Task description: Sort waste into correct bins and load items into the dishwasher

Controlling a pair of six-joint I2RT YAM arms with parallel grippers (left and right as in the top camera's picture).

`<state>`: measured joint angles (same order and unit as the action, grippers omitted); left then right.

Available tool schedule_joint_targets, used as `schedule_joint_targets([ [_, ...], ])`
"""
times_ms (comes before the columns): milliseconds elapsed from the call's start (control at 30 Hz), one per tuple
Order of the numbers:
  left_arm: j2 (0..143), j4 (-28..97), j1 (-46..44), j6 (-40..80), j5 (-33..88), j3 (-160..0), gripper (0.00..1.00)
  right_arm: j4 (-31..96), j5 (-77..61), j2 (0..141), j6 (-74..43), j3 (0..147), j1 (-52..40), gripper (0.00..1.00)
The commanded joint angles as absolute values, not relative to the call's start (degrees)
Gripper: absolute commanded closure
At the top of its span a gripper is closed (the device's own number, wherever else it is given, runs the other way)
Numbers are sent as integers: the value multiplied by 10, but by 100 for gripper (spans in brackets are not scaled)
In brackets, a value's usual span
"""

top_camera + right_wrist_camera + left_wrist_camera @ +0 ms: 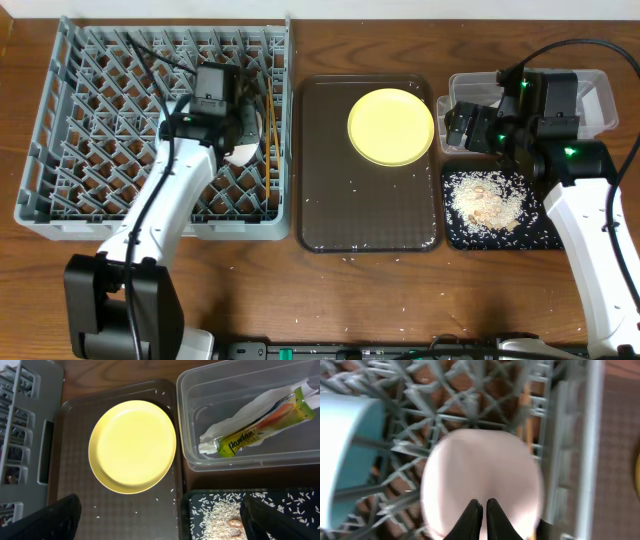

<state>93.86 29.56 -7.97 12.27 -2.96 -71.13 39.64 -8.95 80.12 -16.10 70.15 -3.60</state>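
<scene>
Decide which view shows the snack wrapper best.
Right wrist: the wrapper lies unobstructed in the tub, print visible. Overhead, the right arm covers that part of the tub; the left wrist looks only into the rack.

1. I see the grey rack (90,130) at the far left. It holds a blue bowl (345,455) and a white bowl (480,480) side by side, with chopsticks (268,150) along its right side.
2. The yellow plate (390,126) lies flat between the rack and the bins.
3. The clear tub (182,420), far right, holds the wrapper (260,430) and the napkin (235,422).
4. The black tray (455,235), nearer, carries a heap of rice (487,198).
</scene>
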Motion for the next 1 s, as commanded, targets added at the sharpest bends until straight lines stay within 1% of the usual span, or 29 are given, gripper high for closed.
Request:
schedule_joint_targets([
  [0, 975, 284, -55, 130, -52, -706, 92, 397, -84, 798, -162, 707, -34, 1],
  [67, 991, 282, -54, 130, -49, -706, 92, 397, -84, 798, -162, 707, -34, 1],
  [333, 993, 285, -56, 130, 123, -706, 92, 397, -84, 798, -162, 707, -34, 1],
  [433, 991, 284, -56, 130, 143, -706, 93, 397, -84, 798, -162, 707, -34, 1],
  [600, 970, 287, -64, 125, 143, -706, 92, 397, -84, 798, -162, 707, -34, 1],
  [667, 951, 295, -64, 123, 118, -707, 92, 397, -84, 798, -162, 707, -34, 1],
  [700, 929, 299, -60, 124, 107, -708, 88, 397, -84, 798, -162, 707, -34, 1],
  [733, 918, 299, -57, 124, 104, -708, 87, 397, -84, 798, -162, 707, -34, 1],
  [900, 859, 303, 1, 130, 52, -708, 87, 397, -84, 798, -162, 707, -34, 1],
  [967, 865, 306, 37, 128, 51, -708, 90, 397, -84, 798, -162, 707, -34, 1],
])
